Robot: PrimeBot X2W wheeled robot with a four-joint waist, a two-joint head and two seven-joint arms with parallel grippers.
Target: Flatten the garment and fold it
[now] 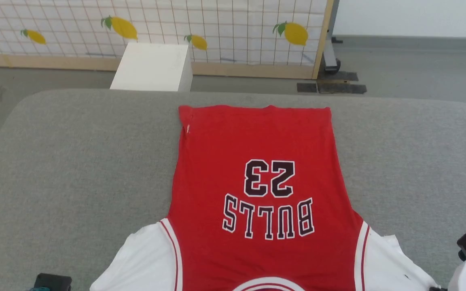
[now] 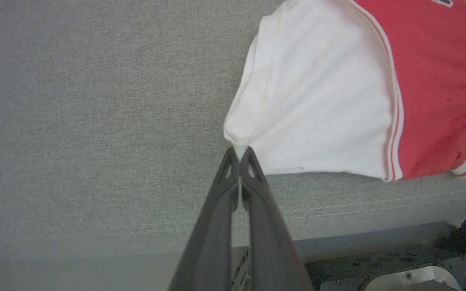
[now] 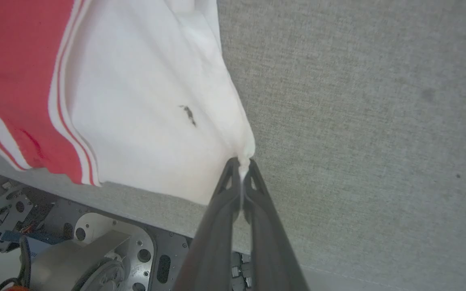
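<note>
The garment (image 1: 257, 178), a red shirt with white sleeves and an upside-down "BULLS 23" print, lies spread flat on the grey padded surface (image 1: 75, 161), hem at the far side. In the left wrist view my left gripper (image 2: 240, 151) is shut on the tip of one white sleeve (image 2: 318, 93). In the right wrist view my right gripper (image 3: 241, 162) is shut on the edge of the other white sleeve (image 3: 148, 101), which bears a small dark mark (image 3: 188, 114). Both sleeves fan outward near the surface's front edge.
A white box (image 1: 152, 66) stands on the floor beyond the surface's far edge, before a grid screen with lemon prints (image 1: 217, 28). Bare grey padding stretches on both sides of the shirt. The robot's metal base (image 3: 95, 246) shows below the front edge.
</note>
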